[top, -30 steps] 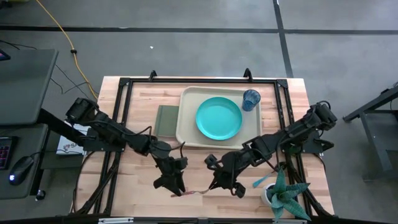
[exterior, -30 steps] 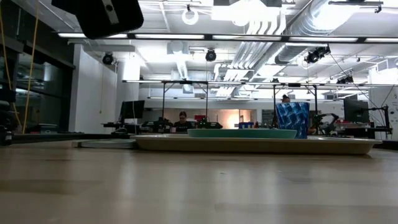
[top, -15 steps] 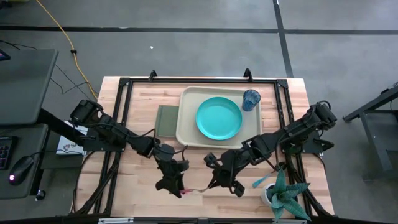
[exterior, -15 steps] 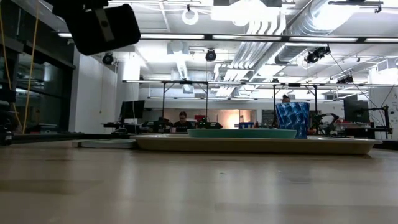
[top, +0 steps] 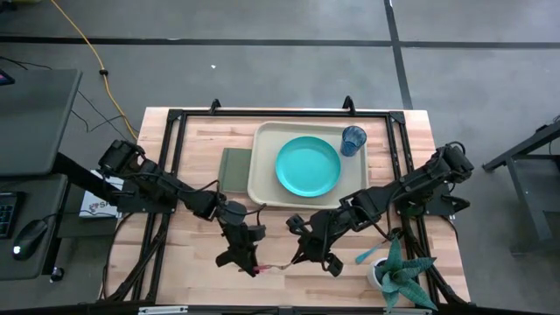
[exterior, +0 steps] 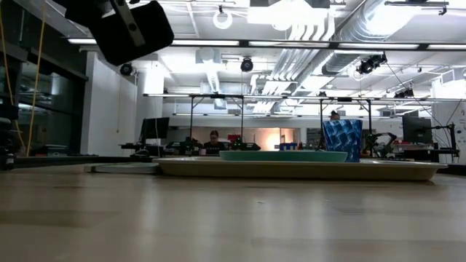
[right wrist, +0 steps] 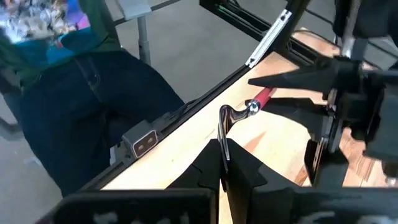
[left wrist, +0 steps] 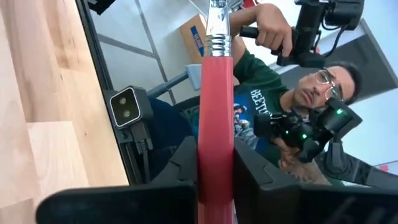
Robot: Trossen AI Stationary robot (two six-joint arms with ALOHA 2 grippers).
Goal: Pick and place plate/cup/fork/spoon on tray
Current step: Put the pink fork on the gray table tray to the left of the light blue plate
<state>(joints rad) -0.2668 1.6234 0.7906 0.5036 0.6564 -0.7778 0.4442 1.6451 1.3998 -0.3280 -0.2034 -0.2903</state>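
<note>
Compared with half a second before, little has changed. In the lower middle of the high view, the left gripper (top: 248, 261) has just closed on the pink handle of the fork (left wrist: 216, 118), and the right gripper (top: 308, 255) still pinches its metal tines. In the low view, the dark arm part at upper left has moved slightly right. The plate (top: 308, 166) and cup (top: 353, 139) stay on the tray (top: 265, 171).

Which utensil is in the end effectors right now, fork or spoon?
The fork: its pink-red handle is pinched in the left end effector, tines in the right end effector. The blue-handled spoon lies untouched by the plant.
</note>
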